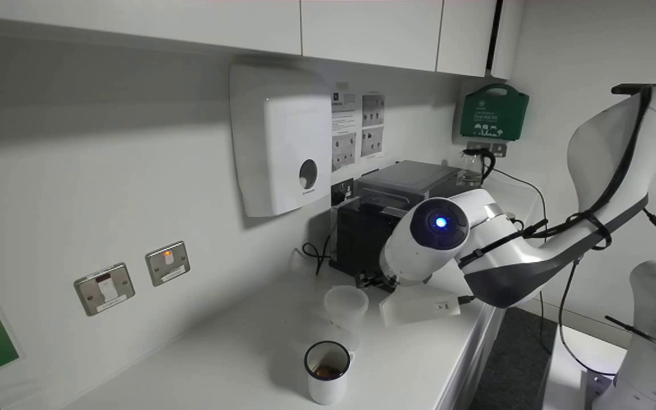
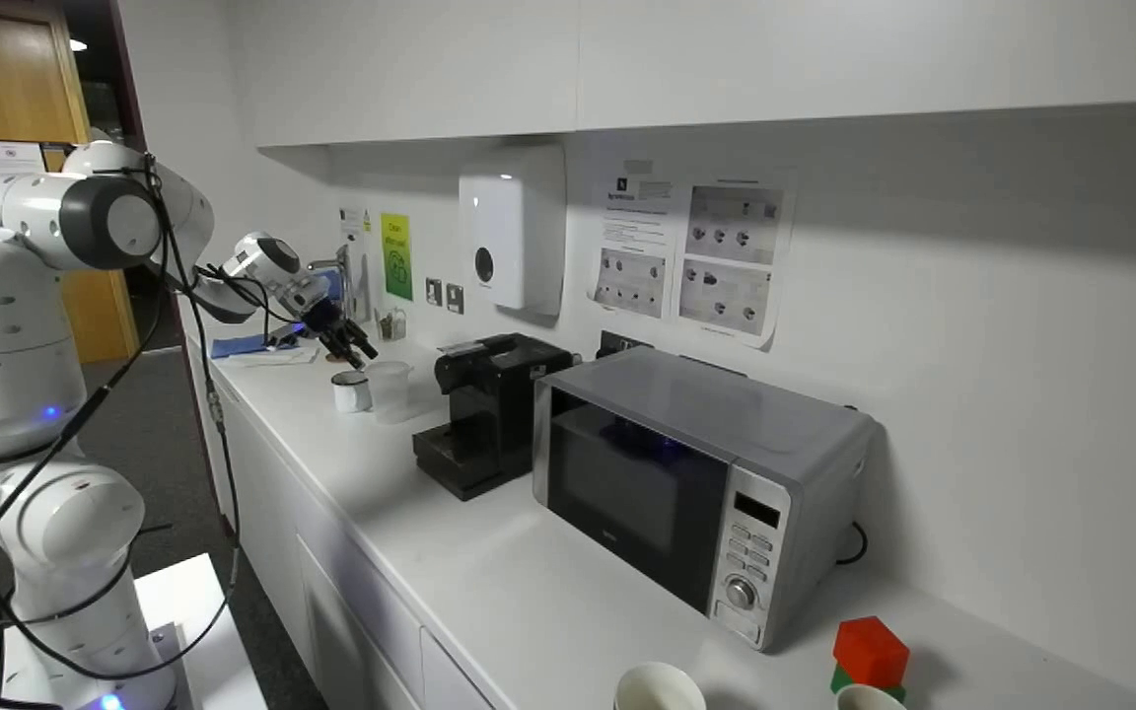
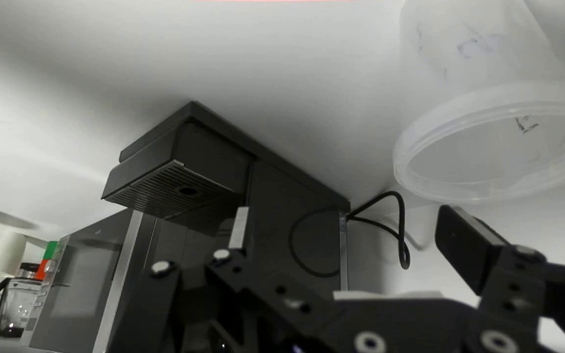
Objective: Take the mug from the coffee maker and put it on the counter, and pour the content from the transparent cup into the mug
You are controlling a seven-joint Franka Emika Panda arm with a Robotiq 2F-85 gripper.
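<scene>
Soft shadows across the counter [image 2: 529, 582]

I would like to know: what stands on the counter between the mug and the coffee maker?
The transparent cup stands between the mug and the coffee maker in both exterior views.

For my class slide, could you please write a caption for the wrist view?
Seen upside down: open, empty pincer, with the transparent cup and the coffee maker on the counter.

Both exterior views look along this surface [image 2: 489, 577] from roughly opposite ends, sharing the coffee maker [image 2: 509, 419] and mug [image 1: 328, 392]. Wrist view's upside down, crazy close to the transparent cup [image 3: 483, 93], facing the coffee maker.
</scene>
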